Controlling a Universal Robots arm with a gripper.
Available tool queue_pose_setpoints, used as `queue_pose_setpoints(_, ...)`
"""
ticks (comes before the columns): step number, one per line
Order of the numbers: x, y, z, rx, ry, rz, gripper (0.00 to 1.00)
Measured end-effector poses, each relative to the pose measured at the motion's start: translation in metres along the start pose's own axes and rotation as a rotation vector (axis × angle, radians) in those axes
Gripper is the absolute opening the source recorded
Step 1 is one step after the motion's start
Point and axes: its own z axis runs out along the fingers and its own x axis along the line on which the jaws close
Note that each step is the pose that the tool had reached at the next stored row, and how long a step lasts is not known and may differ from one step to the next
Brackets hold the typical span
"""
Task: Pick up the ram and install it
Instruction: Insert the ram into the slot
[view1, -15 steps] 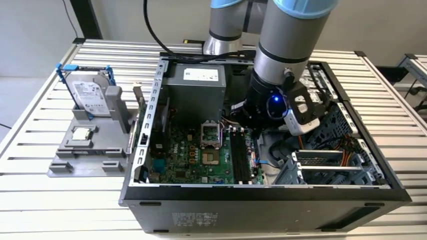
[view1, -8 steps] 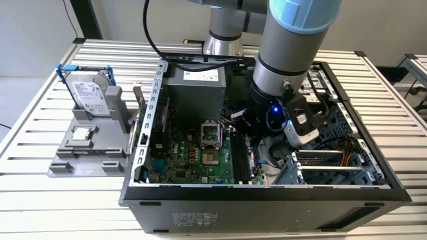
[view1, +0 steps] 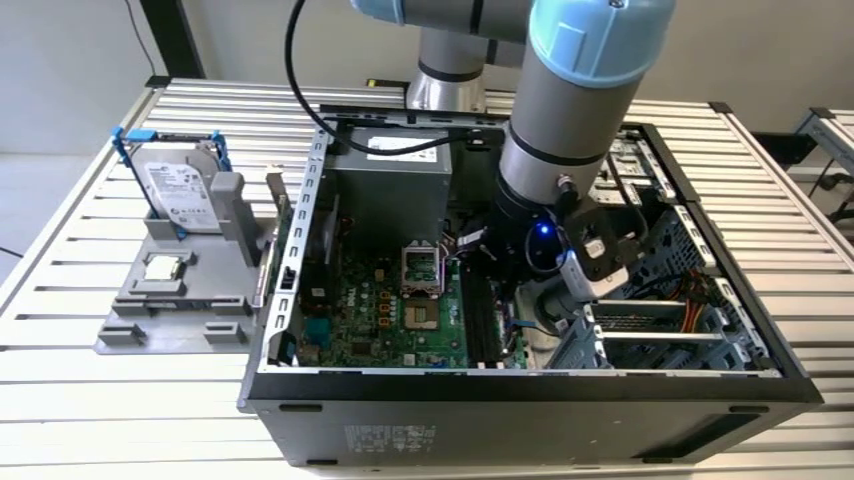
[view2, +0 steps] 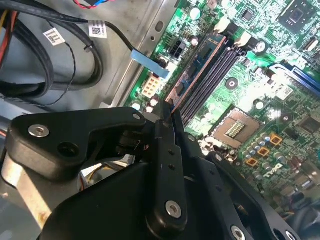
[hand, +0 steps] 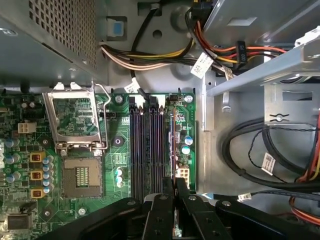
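Gripper (view2: 167, 112) grips the ram (view2: 197, 67) near its middle, its black fingers (view2: 167, 165) closed on the stick, in the second wrist view. The ram stands on edge along the outermost slot of the motherboard (view2: 225, 100), just beside the empty black slots (view2: 215, 75); whether it is seated cannot be told. In the first wrist view the ram (hand: 173, 140) shows as a thin line running away from the gripper (hand: 175, 189), between the slots (hand: 147, 145) and the board's edge. The open processor socket (hand: 82, 175) lies on the slots' other side, and black cables (hand: 280, 150) loop over the bare metal beyond the board. In the exterior view the arm (view1: 574, 100) reaches down into the open case (view1: 534, 385), its wrist low over the board. On the exterior view's left, near the case, a grey fixture (view1: 174, 310) on the table (view1: 80, 400) holds a hard drive (view1: 174, 190) and a processor (view1: 163, 267)
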Motion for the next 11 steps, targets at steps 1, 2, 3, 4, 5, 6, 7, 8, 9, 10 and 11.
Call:
queue_pose_setpoints(1,0.0002,0.0,0.0013,0.0002,0.0005,-0.002,0.0)
queue_pose_setpoints(2,0.0003,-0.0001,0.0027,0.0003,0.001,-0.004,0.0)
queue_pose_setpoints(3,0.0004,-0.0001,0.0039,0.0004,0.0017,-0.007,0.0)
queue_pose_setpoints(4,0.0006,-0.0001,0.0048,0.0009,0.0026,-0.009,0.0)
queue_pose_setpoints(5,0.0011,-0.0002,0.0055,0.0014,0.0032,-0.012,0.0)
queue_pose_setpoints(6,0.0015,-0.0003,0.0063,0.0018,0.0037,-0.015,0.0)
queue_pose_setpoints(7,0.0017,-0.0003,0.0073,0.0021,0.0044,-0.018,0.0)
queue_pose_setpoints(8,0.002,-0.0003,0.0081,0.0022,0.0055,-0.019,0.0)
queue_pose_setpoints(9,0.0022,-0.0003,0.0087,0.0028,0.0068,-0.02,0.0)
queue_pose_setpoints(10,0.0023,-0.0003,0.0091,0.0035,0.0083,-0.02,0.0)
queue_pose_setpoints(11,0.0023,-0.0004,0.009,0.0043,0.0101,-0.021,0.0)
